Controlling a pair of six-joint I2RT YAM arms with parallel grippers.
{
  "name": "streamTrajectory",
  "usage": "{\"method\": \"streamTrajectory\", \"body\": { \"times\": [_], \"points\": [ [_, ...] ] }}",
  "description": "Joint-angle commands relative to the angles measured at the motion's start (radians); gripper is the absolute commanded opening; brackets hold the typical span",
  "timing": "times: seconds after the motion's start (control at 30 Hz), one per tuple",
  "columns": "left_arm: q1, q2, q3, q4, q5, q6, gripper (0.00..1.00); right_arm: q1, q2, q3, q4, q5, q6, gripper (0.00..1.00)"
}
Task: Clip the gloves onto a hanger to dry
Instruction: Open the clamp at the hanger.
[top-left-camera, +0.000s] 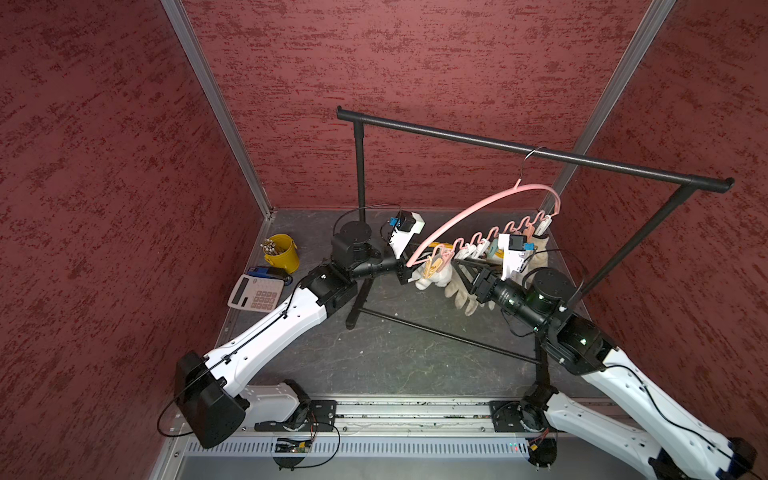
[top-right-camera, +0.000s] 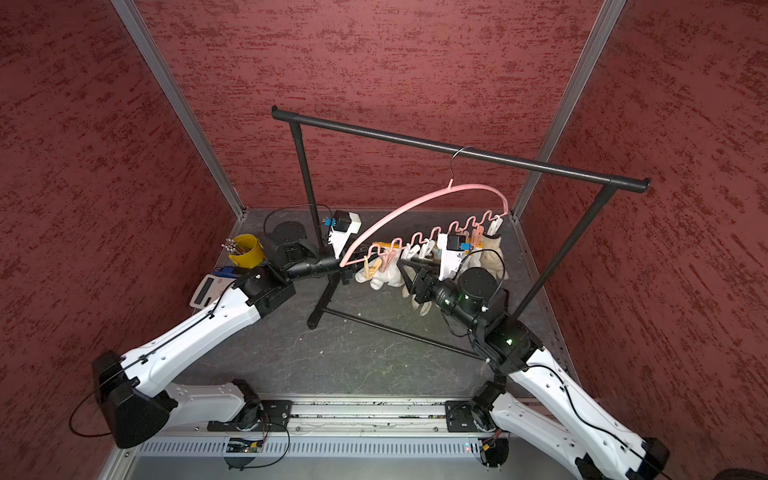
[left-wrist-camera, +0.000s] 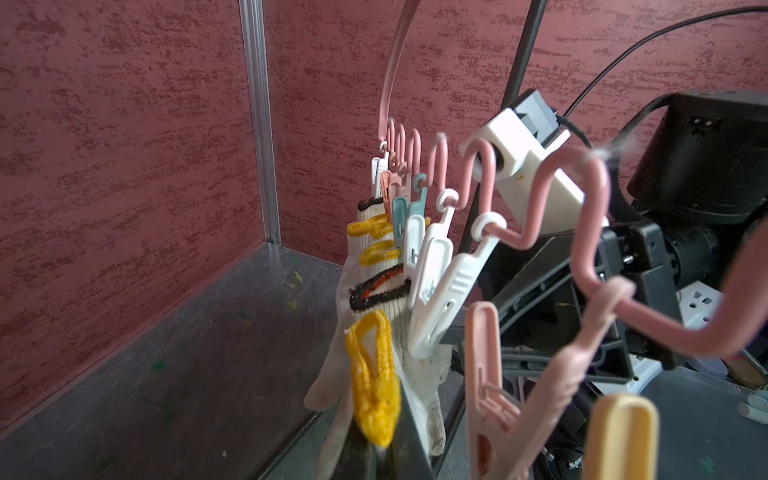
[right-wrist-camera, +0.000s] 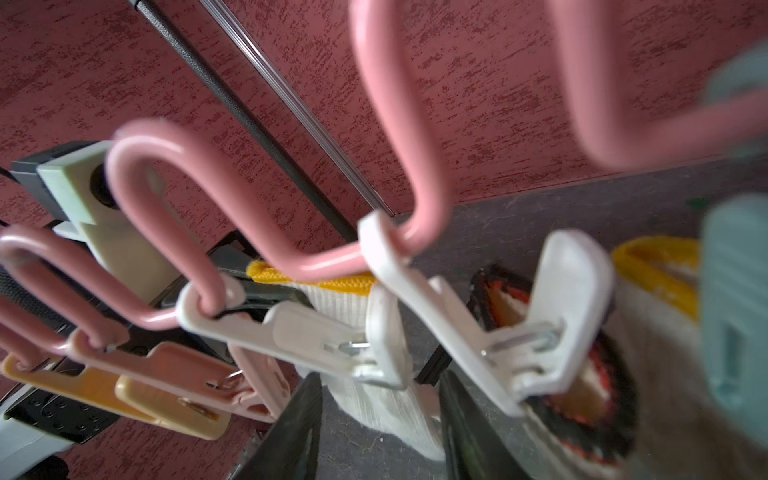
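The pink hanger (top-left-camera: 478, 208) (top-right-camera: 415, 208) hangs by its hook from the black rack, with pastel clothespins along its wavy bar. Several gloves (top-left-camera: 461, 297) hang clipped under it. My left gripper (left-wrist-camera: 382, 453) (top-left-camera: 409, 274) is shut on a glove's yellow cuff (left-wrist-camera: 374, 374) at the hanger's left end. A white clothespin (left-wrist-camera: 440, 299) (right-wrist-camera: 332, 336) hangs beside that glove's ribbed cuff (right-wrist-camera: 345, 307). My right gripper (right-wrist-camera: 380, 428) (top-left-camera: 461, 266) stands open just below this clothespin, its fingers (right-wrist-camera: 291, 436) apart on either side. A glove with a red-black cuff (right-wrist-camera: 582, 399) hangs on the neighbouring white clip.
The black garment rack (top-left-camera: 540, 153) spans the back, and its foot bar (top-left-camera: 436, 332) crosses the grey floor between the arms. A yellow bucket (top-left-camera: 282, 251), a calculator (top-left-camera: 255, 293) and a blue object (top-left-camera: 266, 272) sit at the left. Red walls close three sides.
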Motion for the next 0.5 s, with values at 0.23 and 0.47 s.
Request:
{"method": "streamTrajectory", "body": {
  "times": [0.23, 0.47],
  "points": [
    [-0.008, 0.043, 0.084, 0.054, 0.003, 0.001, 0.0, -0.004, -0.015, 0.047, 0.075, 0.078, -0.016, 0.45],
    [-0.014, 0.059, 0.107, 0.075, 0.001, -0.016, 0.0, -0.004, 0.027, 0.074, 0.092, 0.089, -0.034, 0.45]
  ]
}}
